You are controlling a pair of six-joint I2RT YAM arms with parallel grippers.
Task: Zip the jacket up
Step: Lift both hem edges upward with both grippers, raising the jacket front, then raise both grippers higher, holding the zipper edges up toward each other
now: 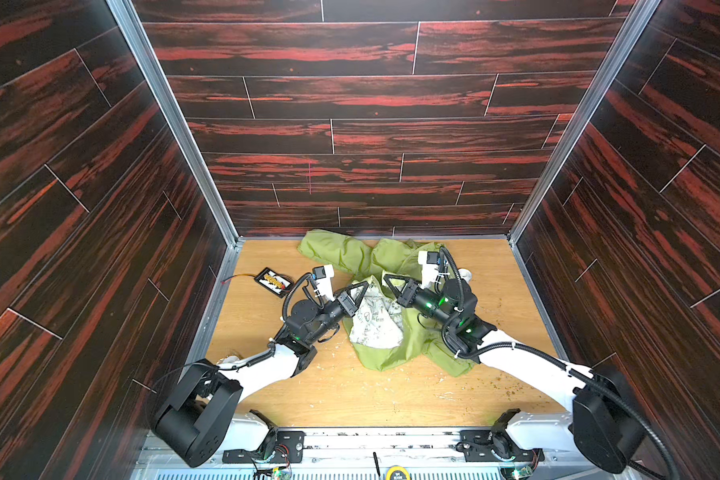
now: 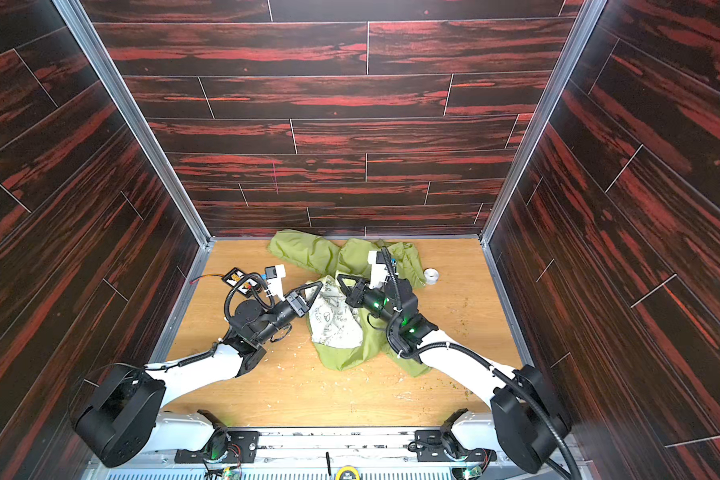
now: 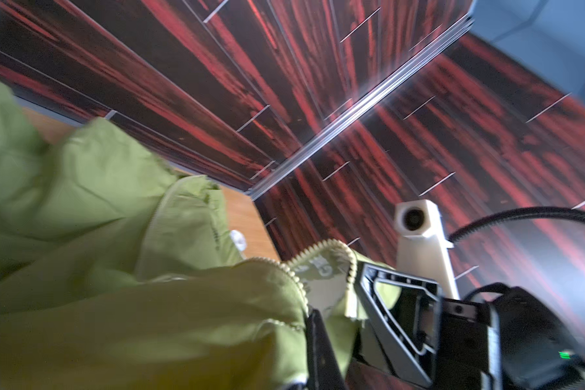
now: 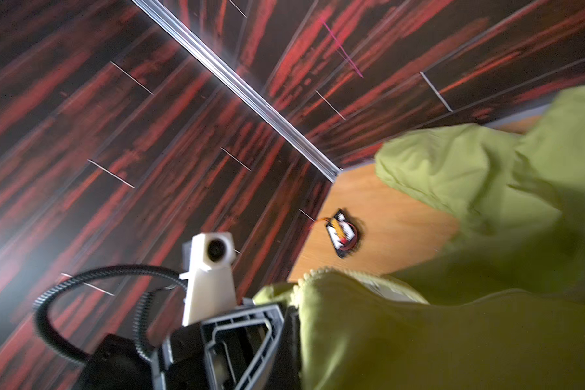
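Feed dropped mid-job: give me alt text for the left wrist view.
The jacket, unzipped, zipper teeth and patterned lining showing, fills the foreground; the right gripper is shut on its zipper edge, against dark red wood-grain walls.

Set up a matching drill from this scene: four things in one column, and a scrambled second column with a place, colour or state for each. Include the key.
Column one
1. jacket lining
2. black battery pack
3. small white roll
4. left gripper

Column two
A. near the left edge of the tabletop
B. shut on the jacket's zipper edge
C. white with a dark printed pattern
D. on the tabletop just right of the jacket

Pairs: 1-C, 2-A, 3-D, 4-B
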